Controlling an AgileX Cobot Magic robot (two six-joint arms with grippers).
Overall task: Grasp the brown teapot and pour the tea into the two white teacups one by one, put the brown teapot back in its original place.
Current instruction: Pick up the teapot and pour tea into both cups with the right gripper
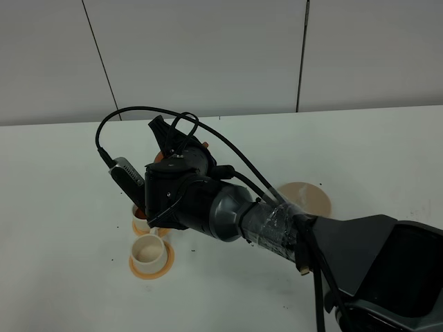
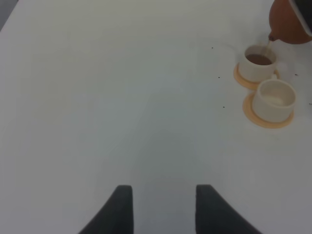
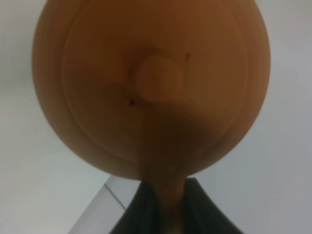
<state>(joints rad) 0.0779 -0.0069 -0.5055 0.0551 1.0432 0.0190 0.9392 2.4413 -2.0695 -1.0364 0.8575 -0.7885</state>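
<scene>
Step in hand: filling the first of the two white teacups.

The brown teapot (image 2: 290, 22) hangs tilted in the upper right of the left wrist view, clear of the table (image 2: 97, 97). A thin stream runs from its spout into the rear teacup (image 2: 258, 59), which shows dark tea inside. The front teacup (image 2: 276, 96), just beside it and lower in that frame, is empty.

In the right wrist view, the right gripper (image 3: 165, 197) has its jaws clamped on the teapot's loop handle at the bottom of the frame. The left gripper (image 2: 163, 209) sits at the bottom of its own view, jaws set apart with nothing between them.

Procedure:
1. Centre the spout over the rear teacup's mouth. The stream appears to enter close to the rim, so allow no outward drift.
2. Tilt by wrist rotation only, and slowly. A sudden tilt may overshoot the small cup or loosen the lid.
3. Level the teapot before you move across to the front teacup. The cups stand close together, so the shift is short.
4. Afterwards, return the teapot to the coaster (image 1: 304, 198), right of centre in the exterior view.
</scene>
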